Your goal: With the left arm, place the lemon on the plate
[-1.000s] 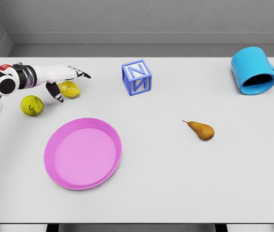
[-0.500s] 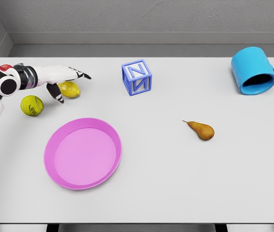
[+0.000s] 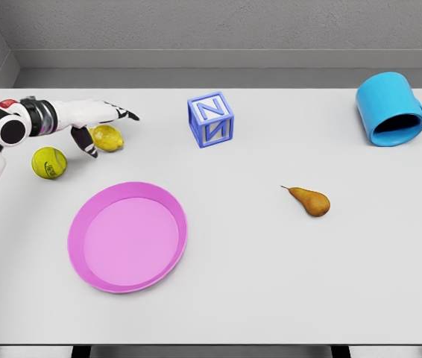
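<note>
so your left robot hand (image 3: 95, 123) is reaching in from the far left side of the desk (image 3: 271, 276), and it's hovering right over the lemon (image 3: 108, 138). fingers are spread out, pointing to the right, with the thumb hanging down on the lemon's left side. it isn't gripping anything as far as i can see; whether the thumb is actually touching the lemon is hard to call from this angle.

the lemon itself is sitting on the desk at the far left, partly tucked under those fingers. it's well apart from the pink plate (image 3: 127, 237), which is lying closer to the near edge, left of centre, with nothing in it.

just left of the lemon and a bit nearer, you're looking at a yellow-green tennis ball (image 3: 49, 162), close to the robot's wrist but not touching the lemon.

other stuff on the desk: a blue letter block (image 3: 211, 119) is standing at the far middle, a brown pear (image 3: 312, 201) is lying on its side right of centre, and a blue mug (image 3: 390, 108) is tipped over at the far right with its opening facing toward you.
</note>
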